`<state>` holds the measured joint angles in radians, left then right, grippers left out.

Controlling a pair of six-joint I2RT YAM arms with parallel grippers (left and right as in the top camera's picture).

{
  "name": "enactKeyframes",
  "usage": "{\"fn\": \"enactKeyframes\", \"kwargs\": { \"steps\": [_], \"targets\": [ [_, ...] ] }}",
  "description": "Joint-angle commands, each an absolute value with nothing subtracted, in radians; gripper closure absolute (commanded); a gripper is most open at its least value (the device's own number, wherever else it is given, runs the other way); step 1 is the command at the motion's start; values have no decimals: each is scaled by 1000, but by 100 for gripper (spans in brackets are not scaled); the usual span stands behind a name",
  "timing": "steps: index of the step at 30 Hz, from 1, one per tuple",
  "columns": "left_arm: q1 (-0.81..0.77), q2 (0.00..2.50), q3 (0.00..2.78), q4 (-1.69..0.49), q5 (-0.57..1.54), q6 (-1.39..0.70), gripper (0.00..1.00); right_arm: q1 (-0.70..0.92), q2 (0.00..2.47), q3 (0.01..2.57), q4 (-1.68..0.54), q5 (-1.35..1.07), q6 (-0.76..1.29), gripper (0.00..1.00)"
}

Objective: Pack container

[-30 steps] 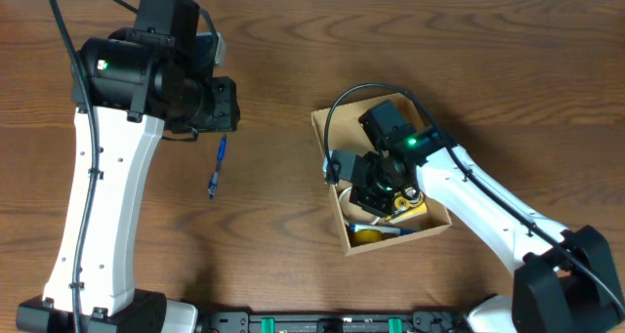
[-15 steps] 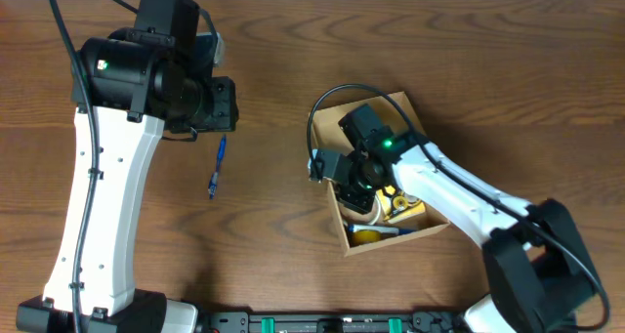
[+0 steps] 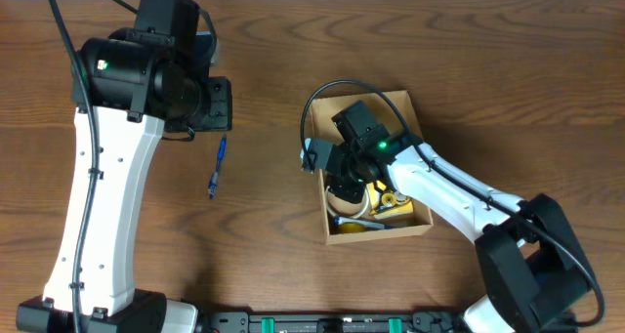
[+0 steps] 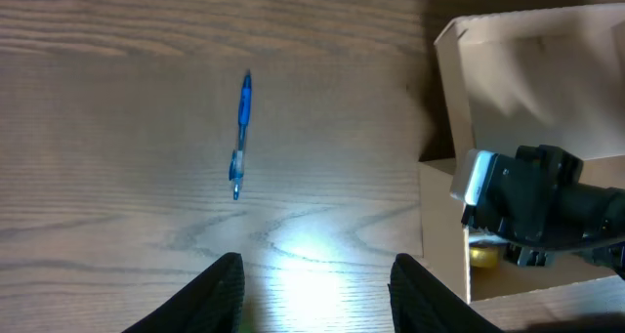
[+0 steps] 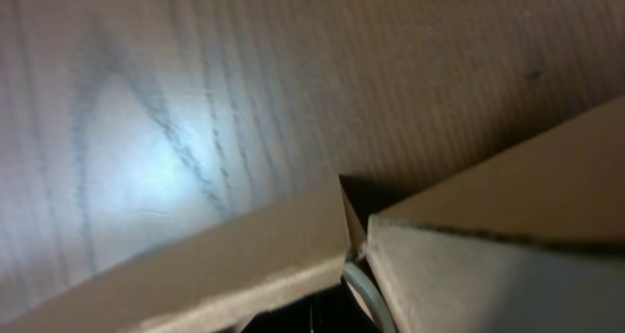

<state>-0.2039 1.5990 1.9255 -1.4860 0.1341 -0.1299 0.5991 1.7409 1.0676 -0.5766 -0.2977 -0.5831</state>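
The tan cardboard container (image 3: pixel 398 106) stands open right of the table's middle. It holds a white tape roll (image 3: pixel 357 209) and yellow items (image 3: pixel 397 207). My right gripper (image 3: pixel 344 187) reaches down inside it against the left wall, and its jaws are hidden. The right wrist view shows only a corner of the container (image 5: pixel 244 260) and a white tape rim (image 5: pixel 363 289). A blue pen (image 3: pixel 216 167) lies on the table left of the container. My left gripper (image 4: pixel 317 294) is open and empty, above the table near the pen (image 4: pixel 239 133) and left of the container (image 4: pixel 508 60).
The wooden table (image 3: pixel 273 265) extends around the box. The right arm's black cable (image 3: pixel 322 99) loops over the box's left edge. The left arm's white link (image 3: pixel 98 216) runs down the left side.
The right arm has swung left, and the container has slid left and turned squarer with it. The left arm and pen have not moved.
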Motion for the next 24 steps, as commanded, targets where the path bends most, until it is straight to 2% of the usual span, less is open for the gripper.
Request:
{"fn": "enactKeyframes", "kwargs": {
  "steps": [1,13,22,24],
  "targets": [
    [-201,1588,1926,-1492,120,-127,51,607,1749,1065,-562,-230,-569,99],
    [-201,1588,1926,-1518,120,-126,51,587,1749,1065,-527,-224,-569,99],
    [-201,1588,1926,-1515,120,-126,50,590,1745,1065,-587,-236,-545,99],
    [-201,1588,1926,-1510,120,-126,50,588,1733,1070,-561,-236,-523,95]
  ]
}}
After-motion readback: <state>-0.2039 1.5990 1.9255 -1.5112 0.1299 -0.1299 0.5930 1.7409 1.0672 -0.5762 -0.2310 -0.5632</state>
